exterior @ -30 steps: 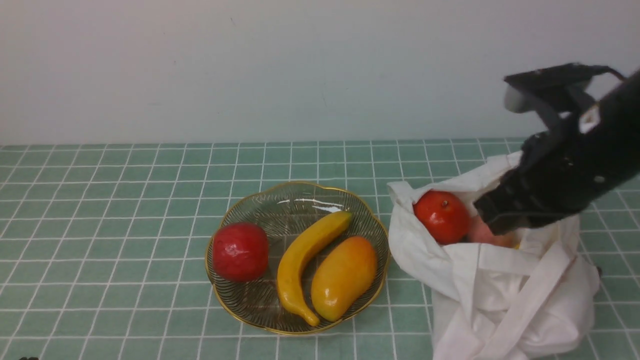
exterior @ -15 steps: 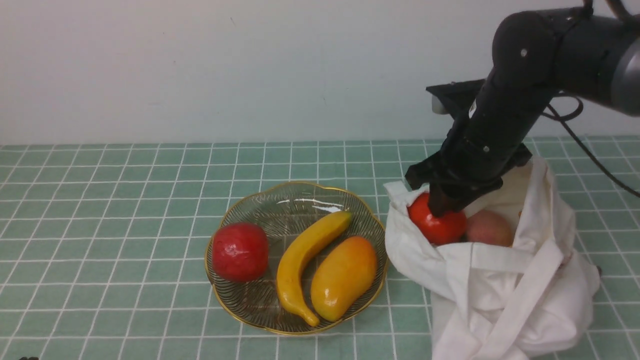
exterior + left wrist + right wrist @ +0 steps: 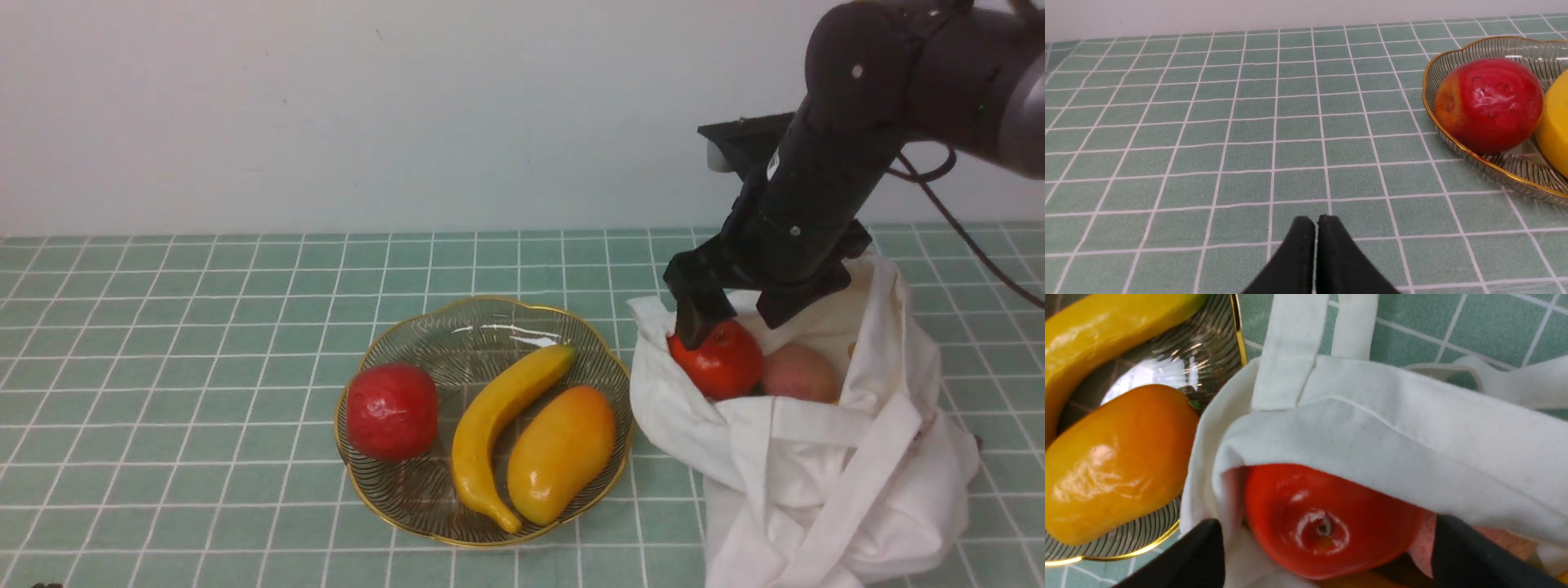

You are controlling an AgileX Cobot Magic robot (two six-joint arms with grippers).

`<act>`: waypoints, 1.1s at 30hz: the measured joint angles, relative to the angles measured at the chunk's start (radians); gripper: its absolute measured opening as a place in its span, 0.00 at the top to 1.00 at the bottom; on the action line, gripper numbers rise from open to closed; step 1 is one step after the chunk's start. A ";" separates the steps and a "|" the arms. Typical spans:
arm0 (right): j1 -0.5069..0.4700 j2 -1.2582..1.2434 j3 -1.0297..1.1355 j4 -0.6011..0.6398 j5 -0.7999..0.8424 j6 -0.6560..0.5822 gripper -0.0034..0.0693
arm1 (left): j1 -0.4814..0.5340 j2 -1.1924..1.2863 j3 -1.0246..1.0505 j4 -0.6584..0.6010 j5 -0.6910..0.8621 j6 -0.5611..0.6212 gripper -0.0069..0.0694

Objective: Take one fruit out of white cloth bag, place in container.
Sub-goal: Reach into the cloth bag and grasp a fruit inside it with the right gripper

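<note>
You are at the grasp step. Your right gripper (image 3: 729, 325) hangs at the mouth of the white cloth bag (image 3: 816, 490) with its jaws spread wide. The fruit (image 3: 1327, 522) sits between them, stem dimple up toward the wrist camera, and nothing is pinched yet.

Closest in, mind the cloth. A fold of the bag's hem (image 3: 1372, 441) drapes over part of the fruit, and a strip of white fabric lies between the fruit and 1 of the fingers (image 3: 1200, 559), the one on the container side. That finger is at or outside the bag's edge; I cannot tell which. Just past the other jaw, against the fruit, lies a pale pinkish fruit (image 3: 798, 373), which is not your target.

The next move, as I judge it, calls for a short drop so the pads reach the fruit's widest part, then a close on the fruit alone. If cloth is caught, the bag will likely lift with it. After that, raise the fruit clear of the hem and carry it to the container (image 3: 482, 541). It stands just beside the bag, beyond the container-side jaw, and holds 3 pieces: a mango (image 3: 562, 453), a banana (image 3: 498, 425) and, farthest off, a crimson fruit (image 3: 392, 411).

Farthest of all, your left gripper (image 3: 1315, 222) sits low over the tablecloth (image 3: 1208, 122), jaws pressed together, empty and well apart from the bag
</note>
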 joint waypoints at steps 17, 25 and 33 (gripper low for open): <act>0.000 0.069 0.000 -0.041 -0.001 0.030 0.12 | 0.000 0.000 0.000 0.000 0.000 0.000 0.92; 0.000 0.069 0.000 -0.053 -0.002 0.004 0.18 | 0.000 0.000 0.000 0.000 0.000 0.000 0.92; 0.000 -0.026 0.000 -0.036 0.001 0.004 0.18 | 0.000 0.000 0.000 0.000 0.000 0.000 0.92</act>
